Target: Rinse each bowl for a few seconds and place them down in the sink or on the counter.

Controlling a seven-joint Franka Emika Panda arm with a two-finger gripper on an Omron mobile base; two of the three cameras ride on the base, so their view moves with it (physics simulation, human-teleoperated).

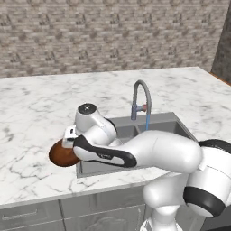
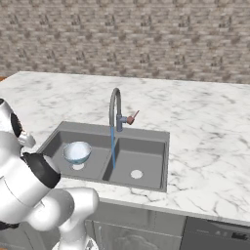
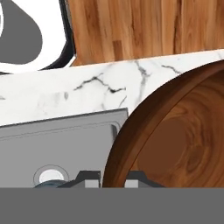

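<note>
The hand view showed the grip best: the end effector was closed on the rim of the brown bowl, one dark fingertip on each side of the rim's edge, the wood-grained hollow spreading to the right. Behind it lay a strip of the marble desk, a corner of the grey sink with a round drain, and wooden flooring beyond the desk's edge.

The left base view gave the wider setting. There the brown bowl hung at the sink's left edge, over the front part of the desk, partly hidden by the white wrist. The fingers themselves were covered by the arm in this view. The gooseneck tap stood at the sink's back edge, and a thin blue stream of water ran from its spout.

The right base view showed what the others hid: the pale blue-white bowl sat upright in the left basin, above that basin's drain. The water stream fell near the divider between the basins, and the right basin held only its drain. The tap carried a small reddish lever.
</note>
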